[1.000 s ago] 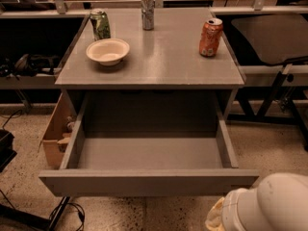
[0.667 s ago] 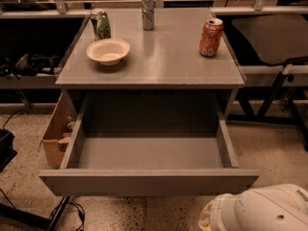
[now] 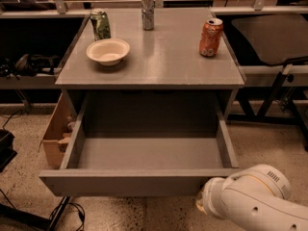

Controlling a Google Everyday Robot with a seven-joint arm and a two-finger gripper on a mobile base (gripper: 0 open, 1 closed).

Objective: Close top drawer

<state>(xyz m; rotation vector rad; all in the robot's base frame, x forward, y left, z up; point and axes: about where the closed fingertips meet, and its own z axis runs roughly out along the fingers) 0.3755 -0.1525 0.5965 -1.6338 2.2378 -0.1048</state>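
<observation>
The top drawer is pulled far out of the grey cabinet. Its plain grey front faces me and its shallow grey box is empty. No lower drawer fronts show. My white arm comes in at the bottom right. Its rounded end sits just below the right end of the drawer front. The gripper itself is partly in view, at that end of the arm.
On the cabinet top stand a white bowl, a green can, a silver can and an orange can. A cardboard box sits left of the cabinet. Cables lie bottom left; black frames stand right.
My arm has shifted left and slightly up, closer to the right end of the drawer front. The drawer has not moved.
</observation>
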